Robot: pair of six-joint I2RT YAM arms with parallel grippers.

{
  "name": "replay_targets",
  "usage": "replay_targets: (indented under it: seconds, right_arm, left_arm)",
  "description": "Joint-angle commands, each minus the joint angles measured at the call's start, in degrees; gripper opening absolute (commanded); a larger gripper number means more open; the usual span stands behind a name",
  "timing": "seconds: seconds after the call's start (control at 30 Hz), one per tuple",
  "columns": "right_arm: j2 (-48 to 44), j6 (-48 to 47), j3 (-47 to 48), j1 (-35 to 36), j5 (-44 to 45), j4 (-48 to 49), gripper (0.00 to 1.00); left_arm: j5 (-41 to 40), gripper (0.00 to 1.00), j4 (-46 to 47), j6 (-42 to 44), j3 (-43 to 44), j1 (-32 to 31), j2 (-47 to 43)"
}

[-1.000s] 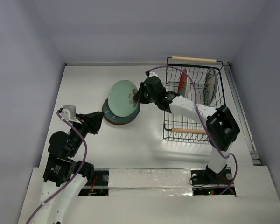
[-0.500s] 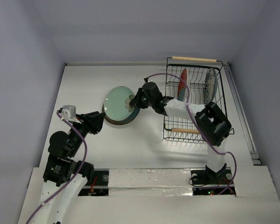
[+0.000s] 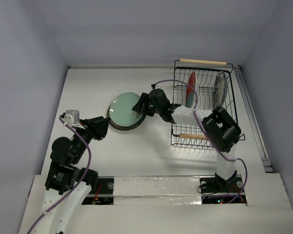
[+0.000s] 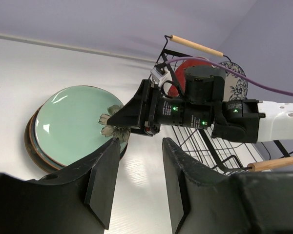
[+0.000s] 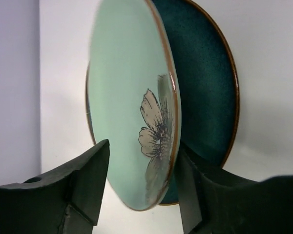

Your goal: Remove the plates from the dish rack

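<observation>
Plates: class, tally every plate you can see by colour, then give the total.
Mint plate: 1
Teal plate: 1
Red plate: 1
White-and-blue plate: 1
Total: 4

**A robot test cell, not a kitchen**

We are looking at a lab bench. A bare white table [image 3: 88,87] is boxed in by plain pale walls [image 3: 24,73]. The left arm [image 3: 68,156] and right arm [image 3: 224,129] are bolted at its near edge, trailing purple cables [image 3: 89,157]. Silver tape [image 3: 156,187] covers the mounting strip. The dish rack [image 3: 202,62] and plates [image 3: 124,108] are the household items here.
</observation>
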Motion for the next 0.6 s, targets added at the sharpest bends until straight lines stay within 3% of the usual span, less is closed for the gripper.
replay_targets:
  seconds: [0.0,0.33,0.47,0.57]
  right_arm:
    - [-0.62,-2.42,1.75,1.68,0.81,1.36,0.63]
    - [-1.95,-15.69,10.37,6.34,11.0,-19.38,0.95]
    - [-2.64,-19.73,12.48,7.66,15.66,-27.99,0.98]
    - [-6.49,-21.14,11.52,8.19,18.21,-29.77,0.94]
  left_arm:
    - [0.16,0.37,1.85,-0.11,0.97,0.22,-0.06]
    - [0.08,0.37,1.85,-0.02,1.06,0.22,-0.59]
    - [-0.01,0.37,1.84,-0.11,1.06,0.22,-0.76]
    - [-0.01,0.37,1.85,-0.11,1.06,0.22,-0.94]
